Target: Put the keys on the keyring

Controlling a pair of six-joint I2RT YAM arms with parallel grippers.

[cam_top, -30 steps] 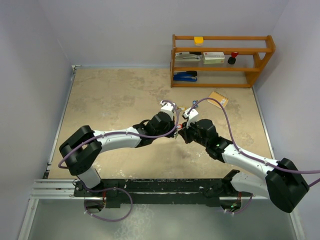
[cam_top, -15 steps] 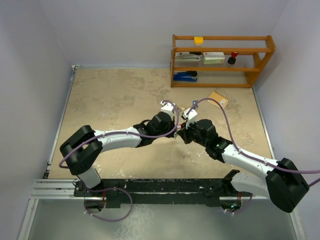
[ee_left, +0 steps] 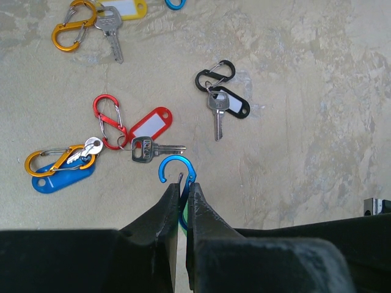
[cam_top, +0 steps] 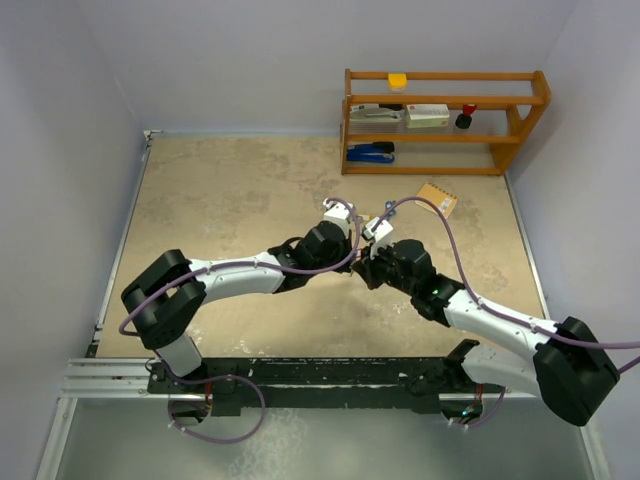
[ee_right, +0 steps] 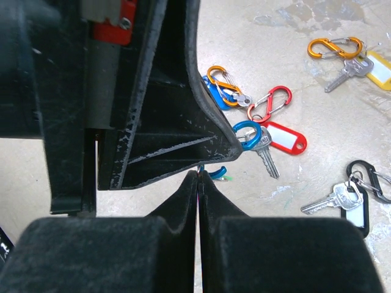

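A: Top view first. What do you log?

B: The left gripper [cam_top: 354, 262] and right gripper [cam_top: 368, 268] meet nose to nose at mid-table and hide what lies under them. The one container is the wooden shelf [cam_top: 445, 75] at the far right. It holds a blue stapler [cam_top: 372, 152], white boxes [cam_top: 428, 115] and a red-and-black item [cam_top: 466, 117], with a yellow block [cam_top: 398, 80] on top.

A: Left wrist?

B: Its fingers [ee_left: 166, 207] are clenched on a blue clip [ee_left: 168, 166], with something green lower in the pinch. The keys [ee_left: 160, 148] lie on the table just beyond. The red-tagged key [ee_left: 143, 149] is nearest, the black-tagged key [ee_left: 217, 113] to its right, the blue-tagged key [ee_left: 90, 148] to the left and the yellow-tagged key [ee_left: 112, 33] far off. Each has a clip on it or touching it. Judgement: they are light, stiff, flat and slick, so they will skate if you nudge them. Take one by the head or the tag, not the blade.

A: Right wrist?

B: Its fingers [ee_right: 183, 201] are pressed together, right under the left gripper's tip. You cannot tell whether they pinch anything. The tagged keys lie on the table to the right.
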